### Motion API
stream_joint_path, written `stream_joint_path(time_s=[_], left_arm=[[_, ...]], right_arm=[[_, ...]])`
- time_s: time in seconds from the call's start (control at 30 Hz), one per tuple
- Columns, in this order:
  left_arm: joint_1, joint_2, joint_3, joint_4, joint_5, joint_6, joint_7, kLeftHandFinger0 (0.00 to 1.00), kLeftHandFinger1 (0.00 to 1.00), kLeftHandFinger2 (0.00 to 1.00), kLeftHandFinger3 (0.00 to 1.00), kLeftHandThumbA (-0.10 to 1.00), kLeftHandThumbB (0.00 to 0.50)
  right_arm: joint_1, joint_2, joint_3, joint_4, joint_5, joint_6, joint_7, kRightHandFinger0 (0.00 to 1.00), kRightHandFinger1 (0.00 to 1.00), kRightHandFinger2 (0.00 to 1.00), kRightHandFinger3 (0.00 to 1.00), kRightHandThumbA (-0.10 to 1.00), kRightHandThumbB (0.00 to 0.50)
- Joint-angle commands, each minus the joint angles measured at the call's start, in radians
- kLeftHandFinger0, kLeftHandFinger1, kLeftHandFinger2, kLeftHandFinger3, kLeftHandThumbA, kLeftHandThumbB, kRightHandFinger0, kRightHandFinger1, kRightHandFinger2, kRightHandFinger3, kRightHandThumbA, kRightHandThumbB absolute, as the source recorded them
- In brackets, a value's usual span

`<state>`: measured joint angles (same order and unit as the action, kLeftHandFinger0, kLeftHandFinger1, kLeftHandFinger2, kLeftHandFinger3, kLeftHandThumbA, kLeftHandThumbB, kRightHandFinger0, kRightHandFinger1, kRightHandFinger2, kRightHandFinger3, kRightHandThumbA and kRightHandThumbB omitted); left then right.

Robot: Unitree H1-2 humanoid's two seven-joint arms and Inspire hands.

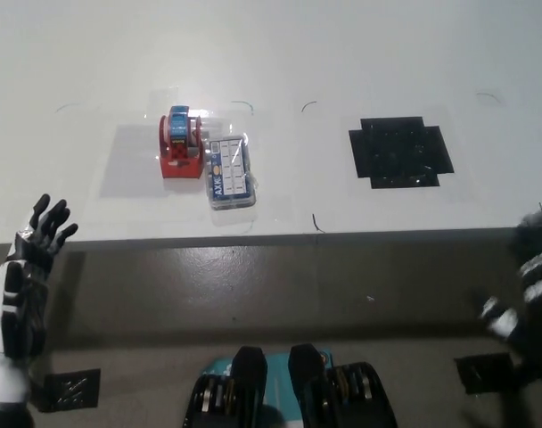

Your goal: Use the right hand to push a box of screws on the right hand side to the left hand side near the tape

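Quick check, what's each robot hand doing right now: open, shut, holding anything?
Left robot hand: open, holding nothing, resting at the lower left off the table.
Right robot hand: blurred at the lower right edge; open, holding nothing.

White table (360, 53), red tape dispenser (182, 143) touching screw box (230, 172), black patch (399, 151)

Little lettering is legible: the label on the box of screws (230, 172) shows a blue strip reading roughly "AXK" and a grid with print too small to read.
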<state>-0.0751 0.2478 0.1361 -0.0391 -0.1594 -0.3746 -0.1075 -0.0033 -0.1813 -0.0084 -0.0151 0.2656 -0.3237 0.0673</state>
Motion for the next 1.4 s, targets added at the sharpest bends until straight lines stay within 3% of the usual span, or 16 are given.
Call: stream_joint_path(time_s=[0.0, 0.27, 0.4, 0.57, 0.77, 1.07, 1.23, 1.37], left_arm=[[0.007, 0.006, 0.005, 0.021, 0.018, -0.045, -0.004, 1.0, 1.0, 1.0, 1.0, 1.0, 0.09], [0.099, -0.001, 0.003, 0.02, 0.024, -0.068, -0.007, 1.0, 1.0, 1.0, 1.0, 1.0, 0.099], [0.161, -0.01, -0.007, 0.031, 0.034, -0.085, -0.01, 1.0, 1.0, 1.0, 1.0, 0.99, 0.102], [0.23, -0.029, -0.011, 0.074, 0.036, -0.095, -0.033, 1.0, 1.0, 1.0, 1.0, 0.94, 0.071], [0.298, -0.038, -0.003, 0.111, 0.077, -0.095, -0.017, 1.0, 1.0, 1.0, 1.0, 0.95, 0.081], [0.29, -0.032, -0.004, 0.131, 0.096, -0.095, -0.011, 1.0, 1.0, 1.0, 1.0, 0.95, 0.083], [0.279, -0.03, -0.002, 0.139, 0.082, -0.095, -0.015, 1.0, 1.0, 1.0, 1.0, 0.94, 0.086], [0.258, -0.026, 0.002, 0.16, 0.084, -0.095, -0.013, 1.0, 1.0, 1.0, 1.0, 0.94, 0.096]], right_arm=[[0.048, -0.025, 0.053, 0.004, -0.079, -0.041, 0.08, 1.0, 1.0, 1.0, 1.0, 0.93, 0.249], [0.158, -0.002, 0.07, 0.086, -0.11, -0.076, 0.069, 1.0, 1.0, 1.0, 1.0, 0.95, 0.258], [0.187, -0.009, 0.068, 0.087, -0.091, -0.074, 0.091, 1.0, 1.0, 1.0, 1.0, 0.94, 0.22], [0.205, -0.018, 0.059, 0.089, -0.091, -0.08, 0.102, 1.0, 1.0, 1.0, 1.0, 0.95, 0.217], [0.216, -0.011, 0.061, 0.106, -0.096, -0.113, 0.112, 1.0, 1.0, 1.0, 1.0, 0.94, 0.211], [0.193, -0.001, 0.058, 0.104, -0.084, -0.099, 0.116, 1.0, 1.0, 1.0, 1.0, 0.89, 0.207], [0.176, 0.005, 0.049, 0.127, -0.11, -0.135, 0.101, 1.0, 1.0, 1.0, 1.0, 0.94, 0.224], [0.156, 0.006, 0.044, 0.14, -0.096, -0.135, 0.107, 1.0, 1.0, 1.0, 1.0, 0.9, 0.202]])
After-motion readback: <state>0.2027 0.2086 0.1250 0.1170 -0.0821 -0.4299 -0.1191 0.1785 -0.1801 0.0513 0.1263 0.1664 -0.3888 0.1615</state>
